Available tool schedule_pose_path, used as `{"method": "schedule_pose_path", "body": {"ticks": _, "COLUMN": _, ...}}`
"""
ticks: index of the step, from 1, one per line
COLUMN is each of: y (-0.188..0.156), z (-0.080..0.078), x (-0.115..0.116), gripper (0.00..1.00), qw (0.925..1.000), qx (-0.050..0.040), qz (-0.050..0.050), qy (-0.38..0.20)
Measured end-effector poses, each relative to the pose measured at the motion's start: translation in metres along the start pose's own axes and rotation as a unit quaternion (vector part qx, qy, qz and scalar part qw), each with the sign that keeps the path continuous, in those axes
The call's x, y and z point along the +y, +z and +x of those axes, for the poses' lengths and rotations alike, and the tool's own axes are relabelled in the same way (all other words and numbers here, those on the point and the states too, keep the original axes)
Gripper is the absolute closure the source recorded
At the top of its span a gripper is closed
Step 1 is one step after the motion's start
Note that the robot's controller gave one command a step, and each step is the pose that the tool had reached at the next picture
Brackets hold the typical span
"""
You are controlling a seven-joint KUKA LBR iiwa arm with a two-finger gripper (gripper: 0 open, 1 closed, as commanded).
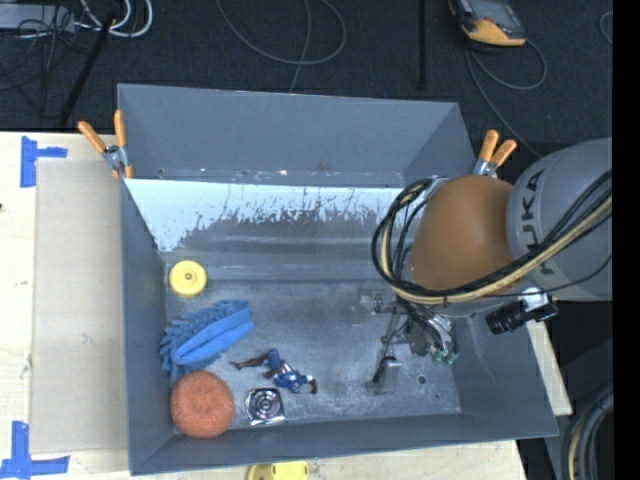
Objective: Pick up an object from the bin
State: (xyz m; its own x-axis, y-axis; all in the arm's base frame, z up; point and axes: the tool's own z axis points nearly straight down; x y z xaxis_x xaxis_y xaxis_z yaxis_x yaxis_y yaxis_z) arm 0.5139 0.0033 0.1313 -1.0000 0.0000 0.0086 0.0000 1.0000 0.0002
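Note:
My gripper (pixel 383 371) hangs low over the bin floor in the right part of the bin, under the arm's orange cover. No loose thing lies beneath it. The nearest thing is a small blue and brown toy figure (pixel 281 370), lying on the floor well to its left. Just below that figure, near the front wall, sits a round silver metal piece (pixel 264 405).
A blue shaggy duster (pixel 207 334) lies at the left. An orange-brown scrub ball (pixel 201 403) rests in the front left corner. A yellow round disc (pixel 187 278) sits further back by the left wall. Bare floor spans the middle and back of the bin.

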Motion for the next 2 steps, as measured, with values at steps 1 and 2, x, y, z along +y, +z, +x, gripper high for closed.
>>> {"method": "schedule_pose_path", "body": {"ticks": 1, "y": -0.004, "z": -0.002, "x": 0.0, "gripper": 0.0, "qw": 1.0, "qx": -0.0035, "qz": 0.0, "qy": 0.0}}
{"method": "schedule_pose_path", "body": {"ticks": 2, "y": 0.028, "z": -0.046, "x": 0.035, "gripper": 0.0, "qw": 0.9992, "qx": -0.0073, "qz": 0.001, "qy": -0.04}}
